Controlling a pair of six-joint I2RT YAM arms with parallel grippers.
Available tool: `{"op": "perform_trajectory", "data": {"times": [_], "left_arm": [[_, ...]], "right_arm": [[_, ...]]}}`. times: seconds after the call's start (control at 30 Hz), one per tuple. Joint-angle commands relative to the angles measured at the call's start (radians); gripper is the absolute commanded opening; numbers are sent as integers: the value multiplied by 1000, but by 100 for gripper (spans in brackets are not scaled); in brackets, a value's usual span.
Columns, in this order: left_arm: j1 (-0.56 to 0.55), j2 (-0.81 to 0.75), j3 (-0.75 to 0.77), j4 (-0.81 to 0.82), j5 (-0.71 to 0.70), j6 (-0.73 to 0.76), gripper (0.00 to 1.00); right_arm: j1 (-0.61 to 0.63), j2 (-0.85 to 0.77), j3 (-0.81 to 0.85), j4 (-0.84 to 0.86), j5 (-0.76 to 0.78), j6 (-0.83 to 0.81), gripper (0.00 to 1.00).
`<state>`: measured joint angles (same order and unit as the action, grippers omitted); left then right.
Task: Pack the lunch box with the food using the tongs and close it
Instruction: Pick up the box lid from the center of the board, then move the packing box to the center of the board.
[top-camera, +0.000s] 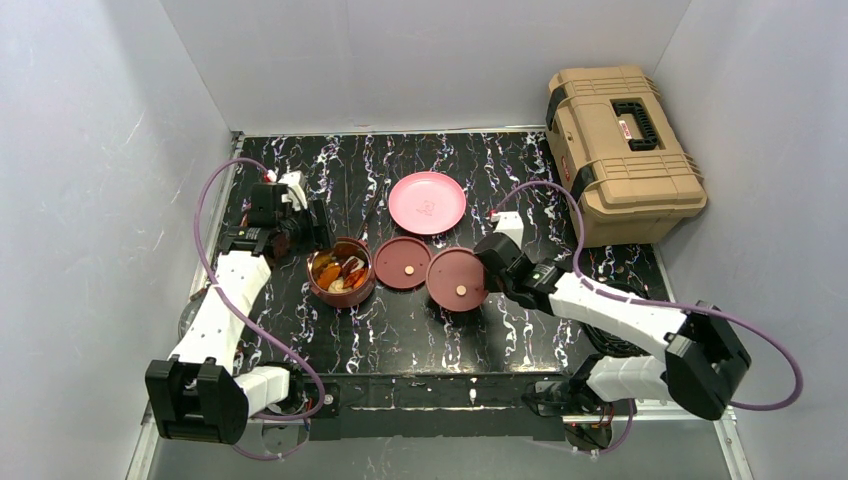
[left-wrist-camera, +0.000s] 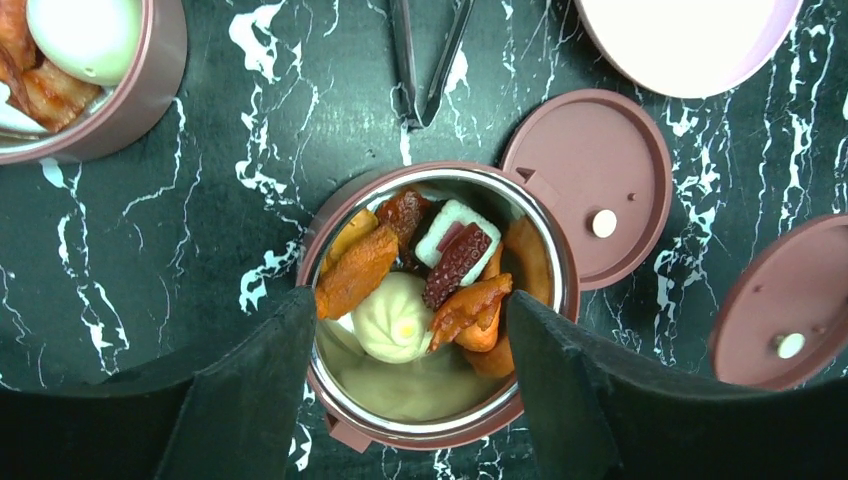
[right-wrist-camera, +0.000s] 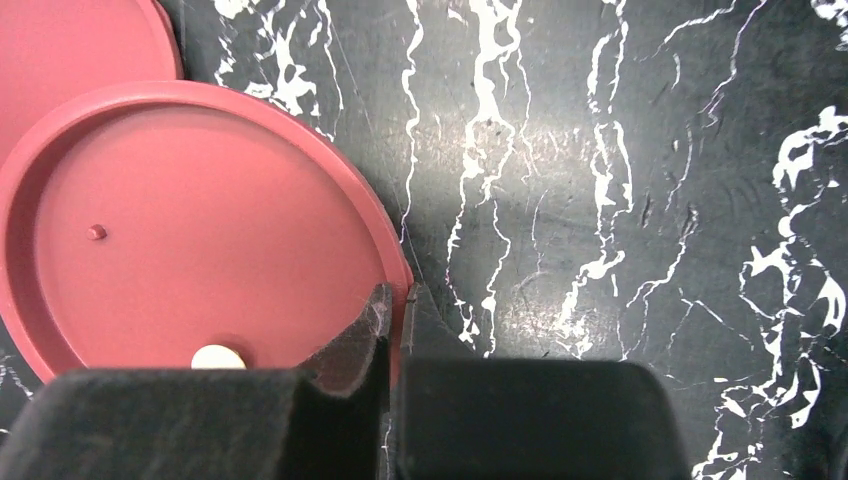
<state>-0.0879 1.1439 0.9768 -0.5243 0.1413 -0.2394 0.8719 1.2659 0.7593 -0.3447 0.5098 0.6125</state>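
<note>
A maroon lunch box bowl (left-wrist-camera: 335, 225) (top-camera: 342, 295) holds food: a pale bun (left-wrist-camera: 393, 322), orange-red chunks (left-wrist-camera: 358, 272) and a dark red piece (left-wrist-camera: 455, 262). My left gripper (left-wrist-camera: 410, 297) (top-camera: 315, 240) stands open, its fingers (left-wrist-camera: 250, 390) in the air above this bowl's left edge. A second bowl (left-wrist-camera: 150, 90) with a white egg (left-wrist-camera: 85, 35) shows only in the left wrist view. One flat lid lies right of the bowl, another is held up in the air. My right gripper (right-wrist-camera: 400, 295) (top-camera: 487, 268) is shut on the right lid's (right-wrist-camera: 200, 230) rim. The tongs (left-wrist-camera: 425, 60) lie behind the bowl.
An empty pink plate (top-camera: 427, 202) lies behind the lids. A large tan toolbox (top-camera: 622, 150) stands at the back right, partly off the black marbled table (top-camera: 420, 340). Grey walls close in the left, back and right sides.
</note>
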Motion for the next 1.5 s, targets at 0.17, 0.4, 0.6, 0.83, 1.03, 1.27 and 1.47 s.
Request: {"op": "perform_trajectory", "data": {"times": [0.17, 0.4, 0.6, 0.83, 1.03, 1.27, 1.47], "left_arm": [[27, 72, 23, -103, -53, 28, 53], [31, 117, 32, -129, -93, 59, 47], [37, 152, 42, -129, -76, 82, 36], [36, 192, 52, -135, -59, 106, 28], [37, 209, 55, -132, -21, 125, 18], [35, 206, 38, -96, 111, 136, 11], [-2, 208, 31, -80, 162, 127, 10]], "right_arm": [[4, -89, 61, 7, -14, -18, 1], [4, -59, 81, 12, -45, -32, 1], [4, -50, 80, 24, -81, -40, 1], [4, -49, 81, 24, -89, -41, 1], [4, -48, 80, 30, -114, -42, 1], [4, -39, 91, 36, -133, -43, 1], [4, -36, 123, 35, -145, -42, 1]]}}
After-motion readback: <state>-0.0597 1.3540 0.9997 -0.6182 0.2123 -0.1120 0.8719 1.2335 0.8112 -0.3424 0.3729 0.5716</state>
